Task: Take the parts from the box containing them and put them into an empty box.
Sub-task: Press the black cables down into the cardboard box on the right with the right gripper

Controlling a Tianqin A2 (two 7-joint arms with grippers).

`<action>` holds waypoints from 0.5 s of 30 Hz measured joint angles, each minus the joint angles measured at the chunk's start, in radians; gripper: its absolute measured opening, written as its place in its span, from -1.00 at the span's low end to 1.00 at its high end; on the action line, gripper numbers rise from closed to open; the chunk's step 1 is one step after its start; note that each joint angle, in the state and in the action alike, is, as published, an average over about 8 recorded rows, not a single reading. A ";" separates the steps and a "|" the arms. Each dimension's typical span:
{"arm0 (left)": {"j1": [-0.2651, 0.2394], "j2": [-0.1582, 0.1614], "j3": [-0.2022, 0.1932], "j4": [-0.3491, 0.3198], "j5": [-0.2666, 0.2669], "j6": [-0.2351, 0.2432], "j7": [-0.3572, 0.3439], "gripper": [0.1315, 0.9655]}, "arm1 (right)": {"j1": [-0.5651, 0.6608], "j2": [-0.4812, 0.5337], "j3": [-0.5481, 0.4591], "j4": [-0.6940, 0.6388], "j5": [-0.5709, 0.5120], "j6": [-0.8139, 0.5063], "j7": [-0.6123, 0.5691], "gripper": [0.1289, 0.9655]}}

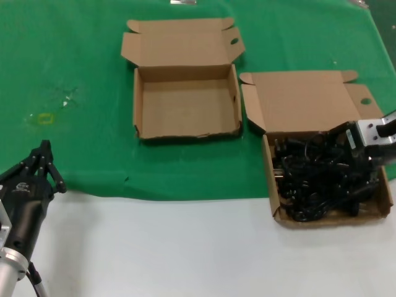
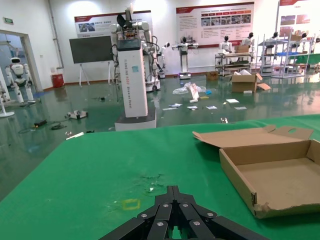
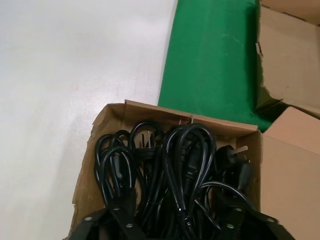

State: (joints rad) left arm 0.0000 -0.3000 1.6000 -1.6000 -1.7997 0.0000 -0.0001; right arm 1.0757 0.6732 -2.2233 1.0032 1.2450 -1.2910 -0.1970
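Right gripper (image 1: pixel 346 148) down inside the full box (image 1: pixel 387 185), over the tangle of black cables (image 1: pixel 315 179). From the right wrist view, fingers (image 3: pixel 125 225) spread apart among the loops; cannot tell whether any cable is caught between them. Full box at the right, straddling the near edge of the green cloth (image 1: pixel 74 74). Empty box (image 1: pixel 141 105) just left of it, lid flap folded back, a narrow green gap between the two. Left gripper (image 1: pixel 43 158) parked at the near left, fingers together, holding nothing, well apart from both boxes. White table (image 1: pixel 154 247) in front.
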 joint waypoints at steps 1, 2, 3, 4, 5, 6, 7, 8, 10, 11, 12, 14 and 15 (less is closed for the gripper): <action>0.000 0.000 0.000 0.000 0.000 0.000 0.000 -0.97 | -0.001 0.000 0.000 0.000 -0.001 -0.001 -0.003 0.17; 0.000 0.000 0.000 0.000 0.000 0.000 0.000 -0.97 | -0.002 0.000 0.000 0.000 -0.002 -0.001 -0.005 0.11; 0.000 0.000 0.000 0.000 0.000 0.000 0.000 -0.97 | -0.003 0.000 0.001 -0.001 -0.003 -0.001 -0.008 0.04; 0.000 0.000 0.000 0.000 0.000 0.000 0.000 -0.97 | -0.003 -0.001 0.001 -0.001 -0.004 -0.002 -0.009 -0.02; 0.000 0.000 0.000 0.000 0.000 0.000 0.000 -0.97 | -0.004 -0.001 0.002 -0.001 -0.005 -0.002 -0.009 -0.02; 0.000 0.000 0.000 0.000 0.000 0.000 -0.001 -0.97 | -0.003 -0.002 0.003 -0.001 -0.005 -0.003 -0.009 -0.08; 0.000 0.000 0.000 0.000 0.000 0.000 -0.001 -0.97 | -0.003 -0.003 0.004 -0.002 -0.006 -0.003 -0.009 -0.14; 0.000 0.000 0.000 0.000 0.000 0.000 -0.001 -0.97 | -0.001 -0.004 0.005 -0.003 -0.007 -0.003 -0.008 -0.19; 0.000 0.000 0.000 0.000 0.000 0.000 -0.001 -0.97 | 0.002 -0.006 0.008 -0.006 -0.008 -0.003 -0.007 -0.31; 0.000 0.000 0.000 0.000 0.000 0.000 -0.001 -0.97 | 0.004 -0.007 0.009 -0.008 -0.009 -0.002 -0.006 -0.37; 0.000 0.000 0.000 0.000 0.000 0.000 -0.001 -0.97 | 0.006 -0.008 0.010 -0.010 -0.010 -0.001 -0.006 -0.42; 0.000 0.000 0.000 0.000 0.000 0.000 -0.001 -0.97 | 0.009 -0.010 0.012 -0.014 -0.012 0.001 -0.007 -0.48; 0.000 0.000 0.000 0.000 0.000 0.000 -0.001 -0.97 | 0.010 -0.011 0.012 -0.016 -0.013 0.002 -0.008 -0.48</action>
State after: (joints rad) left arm 0.0000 -0.3000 1.6001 -1.6000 -1.7995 0.0000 -0.0008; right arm 1.0861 0.6619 -2.2110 0.9868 1.2324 -1.2888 -0.2048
